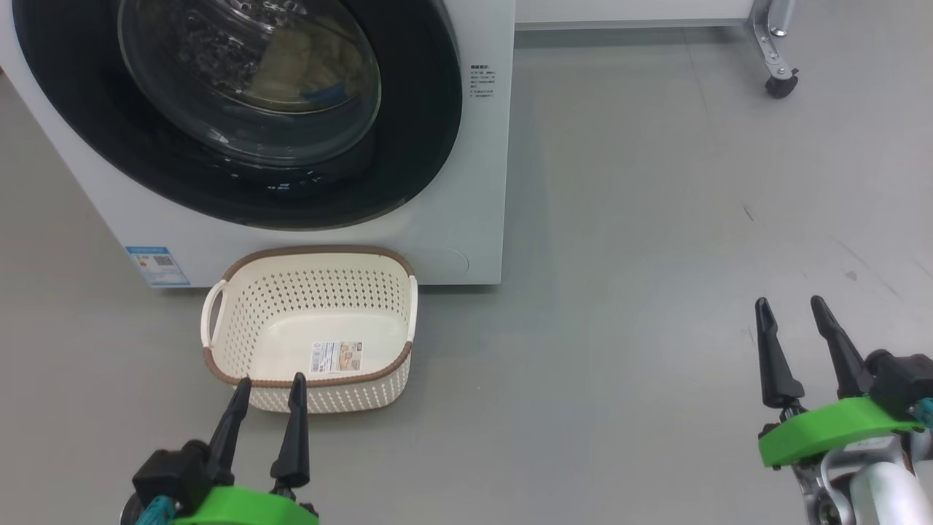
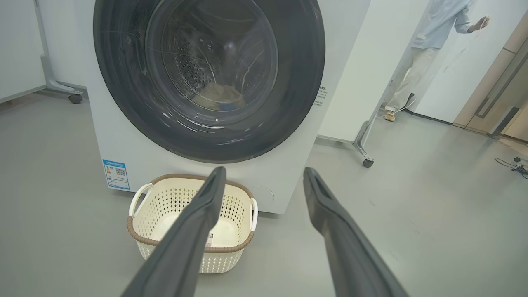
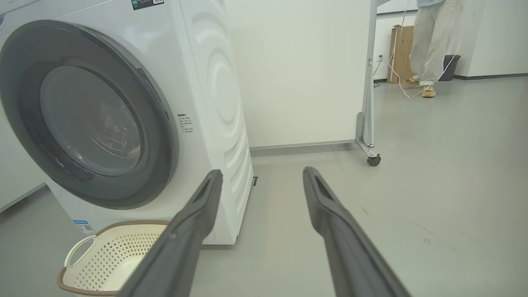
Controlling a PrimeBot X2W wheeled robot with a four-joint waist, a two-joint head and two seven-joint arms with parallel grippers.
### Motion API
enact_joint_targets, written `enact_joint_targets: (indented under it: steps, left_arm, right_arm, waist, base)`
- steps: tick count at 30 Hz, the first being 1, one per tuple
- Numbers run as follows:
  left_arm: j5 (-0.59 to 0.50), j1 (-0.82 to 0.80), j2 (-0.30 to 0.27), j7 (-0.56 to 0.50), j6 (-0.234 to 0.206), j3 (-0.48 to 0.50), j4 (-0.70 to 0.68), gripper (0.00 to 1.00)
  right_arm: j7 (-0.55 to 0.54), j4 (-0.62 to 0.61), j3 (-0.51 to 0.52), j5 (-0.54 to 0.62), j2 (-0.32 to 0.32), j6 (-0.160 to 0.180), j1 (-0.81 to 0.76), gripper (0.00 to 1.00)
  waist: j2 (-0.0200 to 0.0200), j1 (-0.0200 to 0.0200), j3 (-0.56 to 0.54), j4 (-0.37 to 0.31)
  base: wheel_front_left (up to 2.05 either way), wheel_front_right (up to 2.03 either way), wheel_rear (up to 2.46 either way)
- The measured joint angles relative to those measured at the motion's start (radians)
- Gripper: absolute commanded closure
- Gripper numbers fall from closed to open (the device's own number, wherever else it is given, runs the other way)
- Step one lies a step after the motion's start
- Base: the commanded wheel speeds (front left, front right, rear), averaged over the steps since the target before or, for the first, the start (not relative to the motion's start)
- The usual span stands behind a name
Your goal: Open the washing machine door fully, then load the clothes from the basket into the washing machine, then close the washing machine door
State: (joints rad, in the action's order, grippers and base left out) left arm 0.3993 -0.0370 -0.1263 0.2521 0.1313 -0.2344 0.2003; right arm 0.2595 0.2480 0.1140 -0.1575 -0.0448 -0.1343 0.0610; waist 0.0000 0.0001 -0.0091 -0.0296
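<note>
The washing machine stands at the upper left, and its door lies shut flat against the front. Through the glass the clothes show as a pale yellow bundle with a blue piece, lying in the drum. The basket sits on the floor in front of the machine with nothing but a label in it. My left gripper is open, its tips over the basket's near rim. My right gripper is open over bare floor at the right. The left wrist view faces the door, clothes and basket.
A white panel on a metal leg with a caster stands behind and right of the machine. A person stands beyond it near a doorway. A cable lies on the floor far right. Grey floor stretches to the machine's right.
</note>
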Motion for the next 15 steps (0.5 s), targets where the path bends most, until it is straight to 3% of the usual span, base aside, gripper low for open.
enact_joint_targets:
  steps: [4, 5, 15]
  left_arm:
    - [0.011, 0.0, 0.0, 0.0, 0.0, 0.0, 0.004, 0.0]
    - [0.016, 0.0, 0.002, 0.0, 0.0, 0.0, 0.008, 1.0]
    - [0.069, 0.069, 0.022, -0.016, 0.0, -0.007, 0.098, 1.0]
  right_arm:
    - [0.0, 0.0, 0.0, 0.0, 0.0, 0.0, 0.0, 0.0]
    - [0.0, 0.005, 0.0, 0.0, 0.0, 0.0, 0.0, 1.0]
    - [-0.019, 0.106, -0.007, -0.059, 0.02, 0.0, -0.075, 1.0]
  waist:
    - [0.0, 0.0, 0.0, 0.0]
    - [0.0, 0.0, 0.0, 0.0]
    - [0.0, 0.0, 0.001, 0.001]
  base:
    - [0.0, 0.0, 0.0]
    - [0.0, 0.0, 0.0]
    - [0.0, 0.0, 0.0]
